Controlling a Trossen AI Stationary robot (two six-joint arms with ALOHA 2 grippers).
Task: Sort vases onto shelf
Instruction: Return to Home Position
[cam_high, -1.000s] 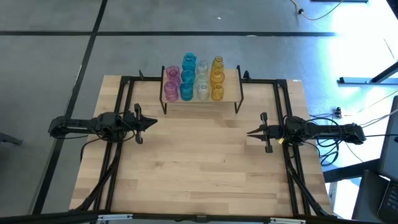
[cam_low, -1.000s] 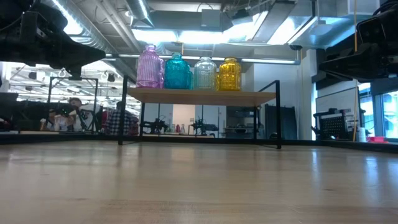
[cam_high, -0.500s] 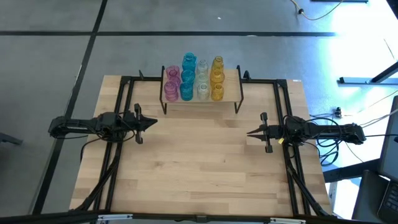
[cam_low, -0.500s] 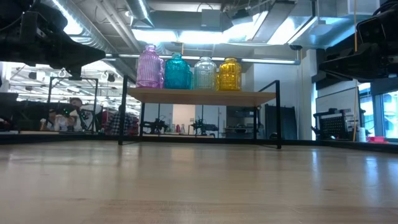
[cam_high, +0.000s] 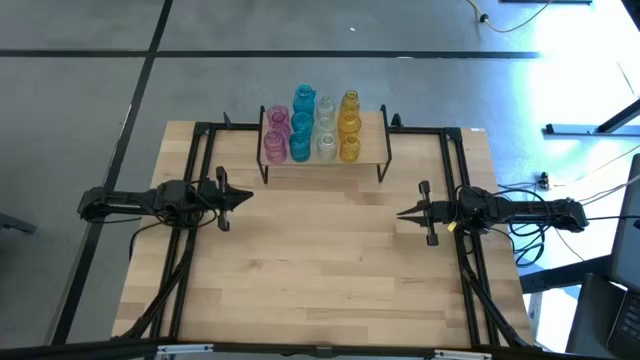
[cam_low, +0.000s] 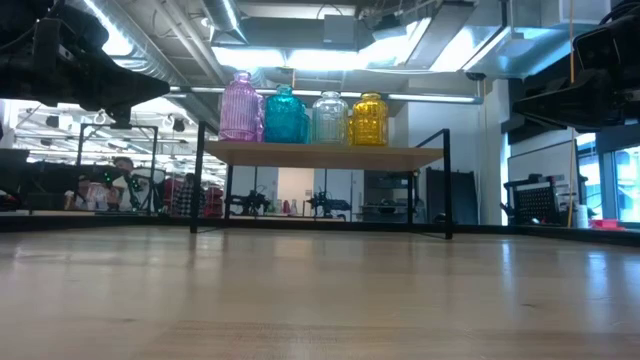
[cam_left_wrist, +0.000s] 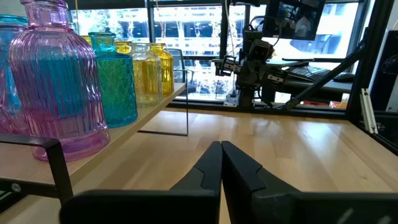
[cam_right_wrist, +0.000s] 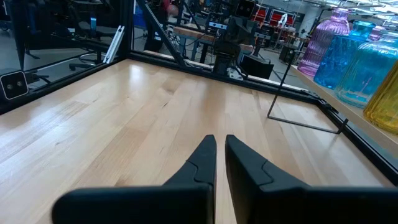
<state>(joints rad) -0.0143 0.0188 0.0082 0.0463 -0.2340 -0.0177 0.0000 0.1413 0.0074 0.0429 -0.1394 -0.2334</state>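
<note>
The vases (cam_high: 312, 128) stand upright on their bases in four rows on the shelf (cam_high: 373, 140) at the middle of the table's far edge: pink (cam_low: 240, 108), teal (cam_low: 286, 115), clear (cam_low: 330, 118) and yellow (cam_low: 369, 119). The shelf's thin black legs rest on the tabletop. My left gripper (cam_high: 245, 197) hovers at the table's left side, shut and pointing level toward the right. My right gripper (cam_high: 403, 213) hovers at the right side, shut and pointing level toward the left. Both are well short of the shelf and hold nothing.
Black frame rails (cam_high: 200, 150) run along the table's left, right and far sides. The wooden tabletop (cam_high: 320, 270) lies bare between the arms and toward the near edge. Cables (cam_high: 520, 235) trail off at the right. People (cam_low: 100, 190) sit far off in the room.
</note>
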